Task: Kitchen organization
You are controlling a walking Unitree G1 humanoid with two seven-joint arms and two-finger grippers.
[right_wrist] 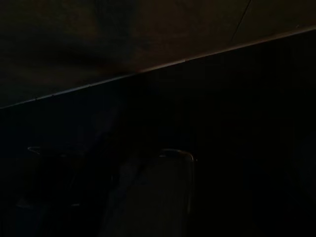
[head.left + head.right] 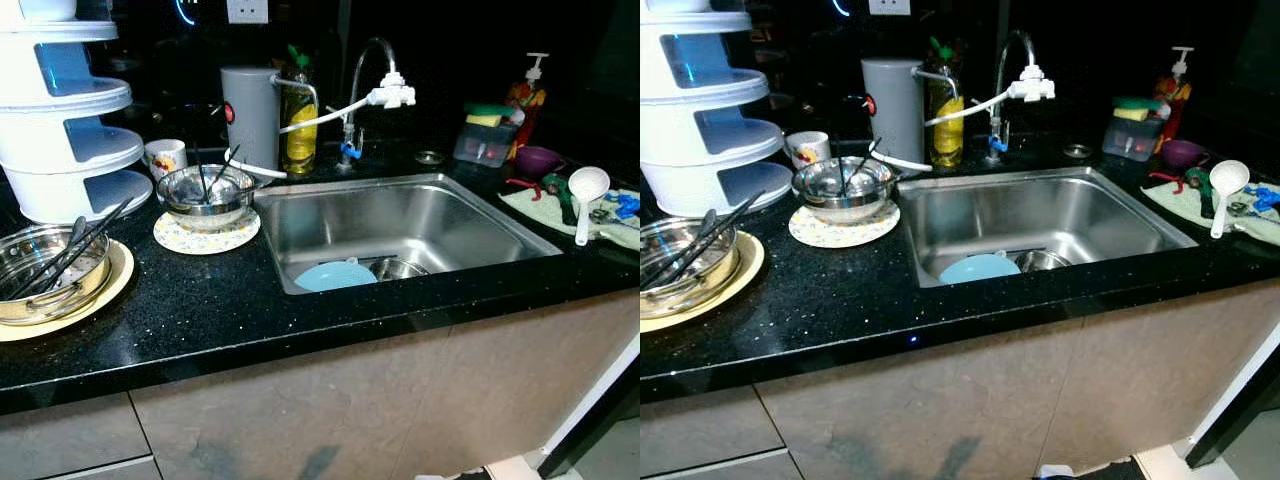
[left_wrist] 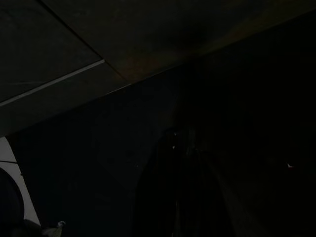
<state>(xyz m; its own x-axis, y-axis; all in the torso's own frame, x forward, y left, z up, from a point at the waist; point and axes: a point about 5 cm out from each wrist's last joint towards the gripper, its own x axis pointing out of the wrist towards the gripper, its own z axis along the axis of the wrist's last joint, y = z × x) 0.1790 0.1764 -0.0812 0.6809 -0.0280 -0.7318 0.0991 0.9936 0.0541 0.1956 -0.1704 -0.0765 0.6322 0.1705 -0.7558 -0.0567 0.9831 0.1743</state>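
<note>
A stainless sink point(image 2: 400, 215) is set in the black countertop point(image 2: 200, 310), holding a light-blue plate point(image 2: 335, 275) beside a small steel bowl point(image 2: 397, 267). Left of the basin, a steel bowl with utensils point(image 2: 205, 192) sits on a patterned mat point(image 2: 205, 235) — further left, a steel pot point(image 2: 45, 270) on a yellow plate point(image 2: 100, 300). A white ladle point(image 2: 586, 195) lies on a cloth point(image 2: 540, 208) at right. Both wrist views are very dark; I cannot tell whether the left gripper point(image 3: 180, 197) or the right gripper is parted or closed.
</note>
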